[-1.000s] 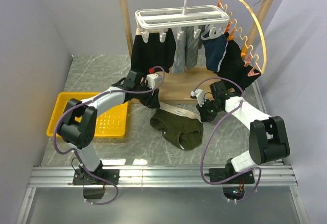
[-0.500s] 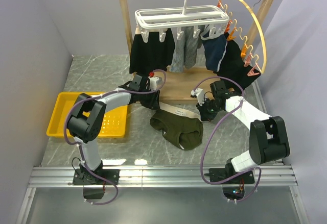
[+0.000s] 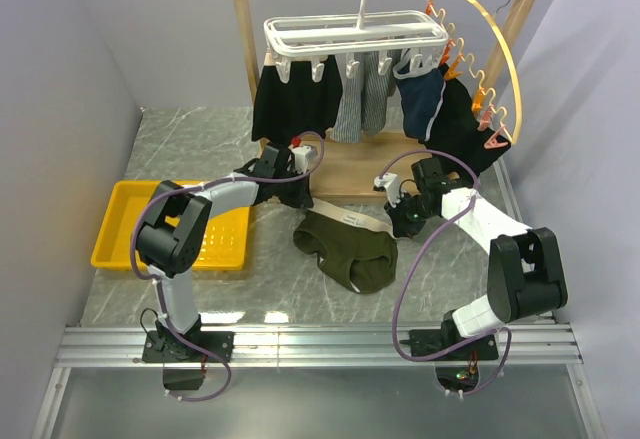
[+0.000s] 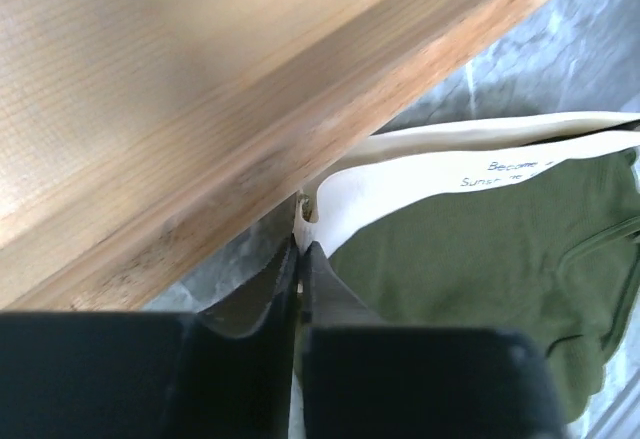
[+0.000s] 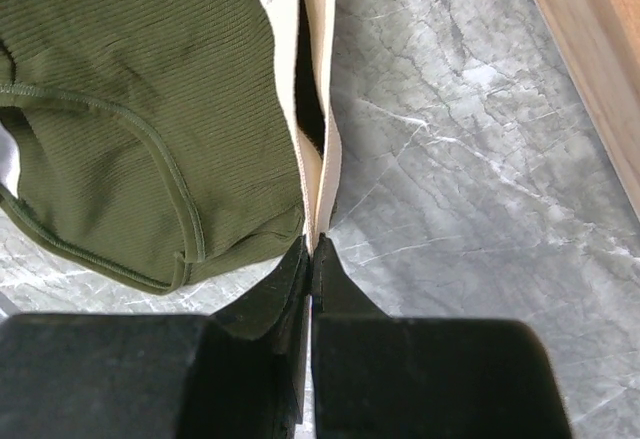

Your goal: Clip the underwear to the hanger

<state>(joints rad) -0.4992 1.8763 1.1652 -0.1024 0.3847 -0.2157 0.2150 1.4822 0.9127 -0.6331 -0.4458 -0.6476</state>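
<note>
The olive-green underwear (image 3: 350,247) with a beige waistband lies on the marble table in front of the wooden rack's base. My left gripper (image 3: 300,202) pinches the waistband's left end, jaws shut on the fabric (image 4: 330,209) right under the wooden base edge. At the waistband's right end my right gripper (image 3: 402,221) is shut on the beige band (image 5: 318,174). The white grid hanger (image 3: 355,37) with dangling clips hangs from the rack's top bar, well above both grippers.
A yellow tray (image 3: 120,221) sits at the left. The wooden rack base (image 3: 350,164) lies just behind the underwear. Black, striped and navy garments hang from the hanger's clips; a wooden hoop (image 3: 500,59) with orange clips hangs at the right.
My left gripper moved down and right to the waistband's left end and closed on it. The right gripper kept its hold and stayed put.
</note>
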